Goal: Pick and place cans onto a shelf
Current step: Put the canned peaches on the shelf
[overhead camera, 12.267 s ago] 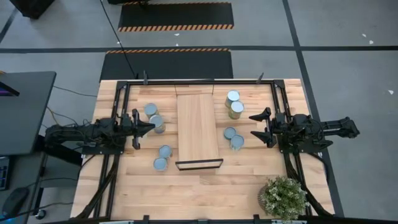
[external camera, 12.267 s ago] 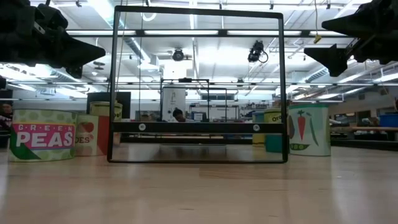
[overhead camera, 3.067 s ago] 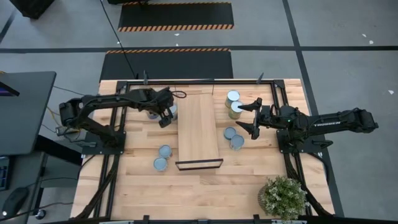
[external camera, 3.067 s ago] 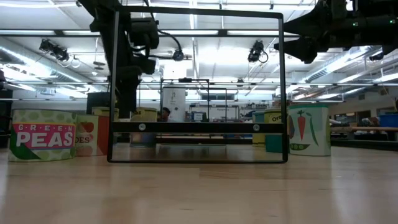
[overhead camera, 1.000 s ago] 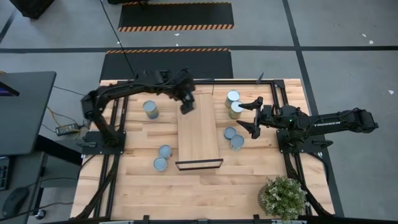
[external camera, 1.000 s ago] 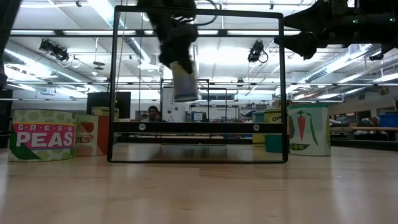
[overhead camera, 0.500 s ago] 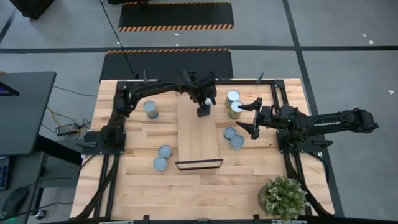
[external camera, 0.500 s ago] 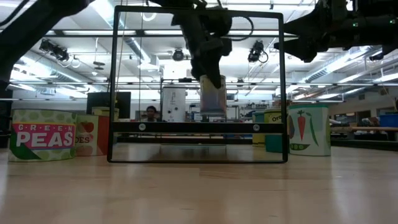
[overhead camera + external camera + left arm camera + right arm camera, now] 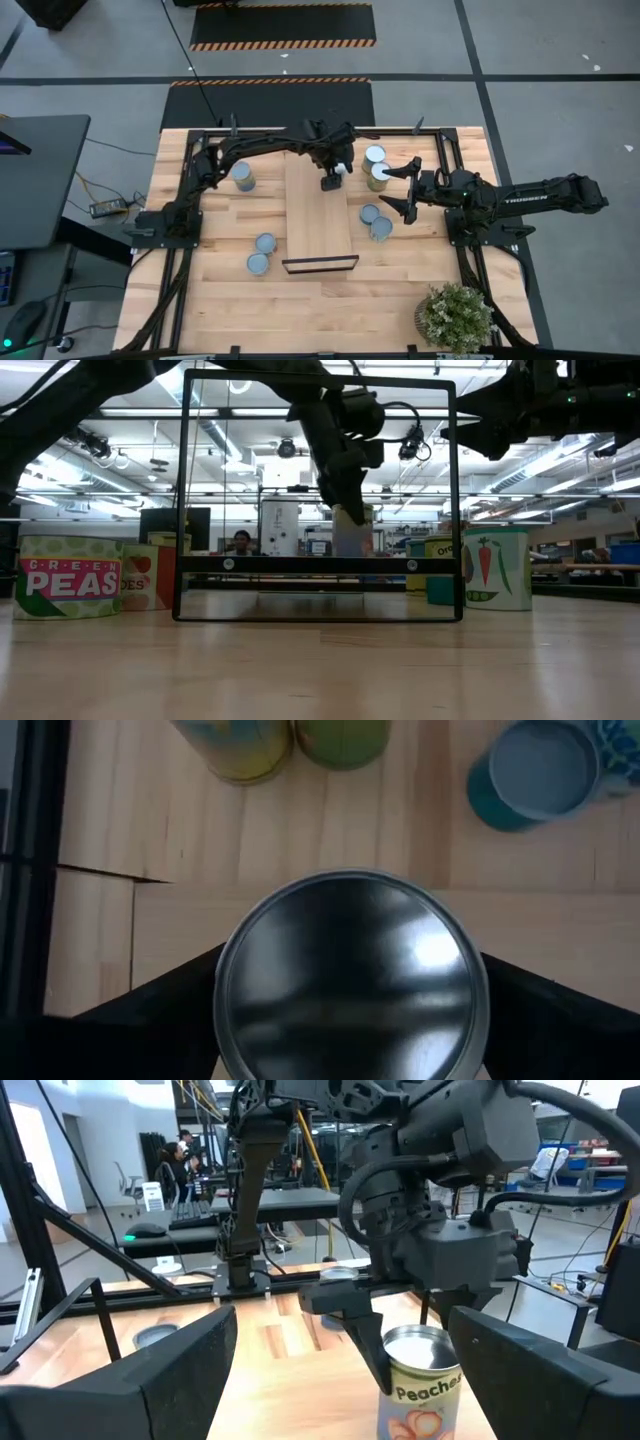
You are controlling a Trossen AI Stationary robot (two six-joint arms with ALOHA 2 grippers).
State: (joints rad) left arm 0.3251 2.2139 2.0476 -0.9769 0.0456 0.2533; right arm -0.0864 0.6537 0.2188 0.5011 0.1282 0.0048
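L gripper (image 9: 329, 178) reaches over the far part of the shelf (image 9: 317, 225), fingers clamped on a Peaches can (image 9: 424, 1395), one finger on each side. L wrist view looks straight down on that can's shiny lid (image 9: 350, 978) w/ both dark fingers pressed against its rim. Can't tell if its base touches the board or sits just above.

R gripper (image 9: 403, 188) waits beside the shelf's R edge, fingers spread apart, holding nothing, near two cans (image 9: 375, 165) at the far R and two more (image 9: 376, 222) closer to the frame end. On the L side: one can (image 9: 241, 176) far, two (image 9: 261, 253) near. Low view shows a GREEN PEAS can (image 9: 68, 577) at L, left of the black frame (image 9: 318, 495).
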